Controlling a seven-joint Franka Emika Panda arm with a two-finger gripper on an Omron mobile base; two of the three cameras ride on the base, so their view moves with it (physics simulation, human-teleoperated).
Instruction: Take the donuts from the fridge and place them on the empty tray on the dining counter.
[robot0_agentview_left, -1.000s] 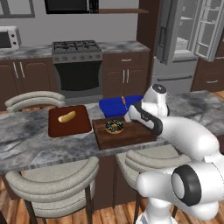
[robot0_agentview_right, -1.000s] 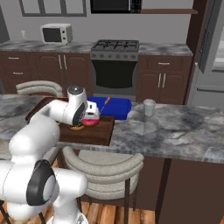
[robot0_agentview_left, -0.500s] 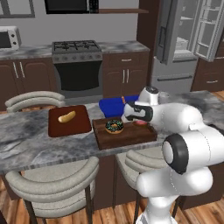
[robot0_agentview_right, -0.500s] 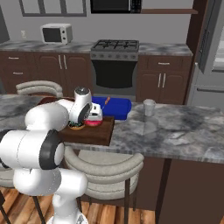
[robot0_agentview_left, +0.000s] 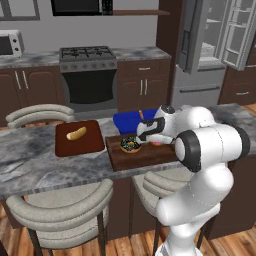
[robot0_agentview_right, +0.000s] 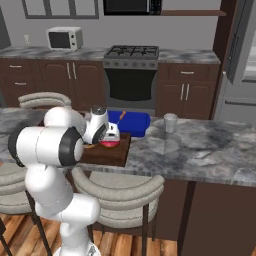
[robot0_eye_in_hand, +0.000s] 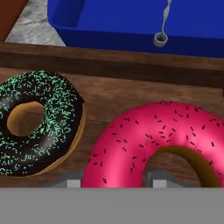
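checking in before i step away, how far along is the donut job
Nearly done. The chocolate donut already lies on the tray on the dining counter. The pink donut is in hand: the gripper is shut on its near side, low over the tray. Left: let go and pull back. The fridge stands open.

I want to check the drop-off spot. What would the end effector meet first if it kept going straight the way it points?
The pink donut, right at the end effector. Its fingertips straddle that donut's near side, which seems to rest on the wooden tray. Depth is hard to judge, but the tray floor would come next.
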